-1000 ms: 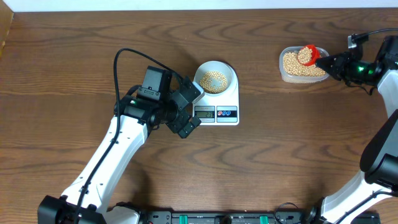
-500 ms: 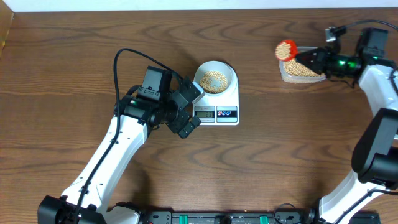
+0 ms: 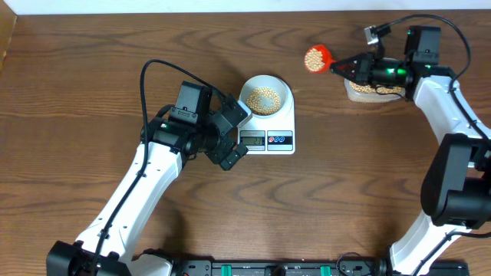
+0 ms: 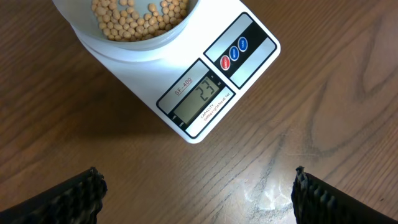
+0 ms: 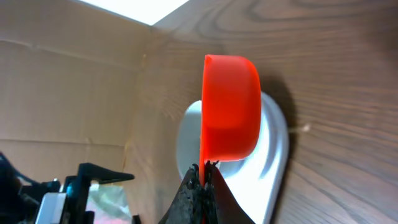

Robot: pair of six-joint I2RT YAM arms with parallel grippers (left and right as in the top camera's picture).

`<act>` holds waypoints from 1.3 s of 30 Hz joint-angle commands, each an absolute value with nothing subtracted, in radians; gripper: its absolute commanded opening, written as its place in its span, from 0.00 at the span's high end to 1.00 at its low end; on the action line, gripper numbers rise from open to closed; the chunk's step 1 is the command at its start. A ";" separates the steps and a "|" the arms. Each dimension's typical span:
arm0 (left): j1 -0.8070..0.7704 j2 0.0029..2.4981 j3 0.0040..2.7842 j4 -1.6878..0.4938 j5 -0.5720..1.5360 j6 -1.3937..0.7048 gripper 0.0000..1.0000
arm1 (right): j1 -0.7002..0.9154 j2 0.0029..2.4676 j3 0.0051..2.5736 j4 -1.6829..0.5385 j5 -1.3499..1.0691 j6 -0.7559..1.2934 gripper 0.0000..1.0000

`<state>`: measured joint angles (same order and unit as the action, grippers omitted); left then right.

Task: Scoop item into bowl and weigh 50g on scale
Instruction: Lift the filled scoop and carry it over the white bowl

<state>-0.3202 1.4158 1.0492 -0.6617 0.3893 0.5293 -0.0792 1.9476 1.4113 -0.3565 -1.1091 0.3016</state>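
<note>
Beans (image 3: 265,99) sitting in bowl (image 3: 288,93) on scale (image 3: 290,126) at desk centre. Another load in red scoop (image 3: 317,58), at 2 o'clock from bowl, clear of tub (image 3: 368,93). Scoop clamped in right end effector (image 3: 347,67). Left end effector (image 3: 235,133) spread apart at scale's 9 o'clock.

Left wrist: display at 23, roughly halfway.

Right wrist: handle pinched, cup level.

Mid-transfer, probably. Next: carry over bowl, tip slowly, watch display.

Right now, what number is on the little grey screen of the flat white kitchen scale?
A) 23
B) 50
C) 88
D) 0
A: in the left wrist view, the grey screen of the flat white kitchen scale reads 23, with the small pale round bowl of tan beans sitting on it.
</note>
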 commanded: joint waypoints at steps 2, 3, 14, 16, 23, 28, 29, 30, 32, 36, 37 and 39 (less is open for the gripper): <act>-0.321 1.402 1.072 -0.664 0.387 0.546 0.02 | -0.043 1.918 1.414 -0.352 -1.162 0.320 0.99; -0.321 1.402 1.072 -0.664 0.387 0.546 0.02 | -0.037 1.918 1.414 -0.352 -1.162 0.318 0.99; -0.321 1.402 1.072 -0.664 0.387 0.546 0.02 | 0.051 1.918 1.414 -0.352 -1.152 0.313 0.99; -0.321 1.402 1.072 -0.664 0.387 0.546 0.02 | 0.065 1.918 1.414 -0.353 -1.139 0.308 0.99; -0.321 1.402 1.072 -0.664 0.387 0.546 0.02 | 0.089 1.918 1.414 -0.398 -1.085 0.238 0.99; -0.321 1.402 1.072 -0.664 0.387 0.546 0.02 | 0.114 1.918 1.414 -0.413 -1.048 0.218 0.99; -0.321 1.402 1.072 -0.664 0.387 0.546 0.02 | 0.117 1.918 1.414 -0.412 -1.048 0.218 0.99; -0.321 1.402 1.072 -0.664 0.387 0.546 0.02 | 0.123 1.918 1.414 -0.412 -1.045 0.218 0.99; -0.321 1.402 1.072 -0.664 0.387 0.546 0.02 | 0.131 1.918 1.414 -0.412 -1.045 0.208 0.99; -0.321 1.402 1.072 -0.664 0.387 0.546 0.02 | 0.136 1.918 1.414 -0.415 -1.045 0.191 0.99; -0.321 1.402 1.072 -0.664 0.387 0.546 0.02 | 0.139 1.918 1.414 -0.417 -1.045 0.181 0.99; -0.321 1.402 1.072 -0.664 0.387 0.546 0.02 | 0.147 1.918 1.414 -0.423 -1.045 0.155 0.99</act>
<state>-0.3202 1.4158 1.0492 -0.6617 0.3893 0.5293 0.1329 1.9476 1.4113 -0.4194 -1.0348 0.2111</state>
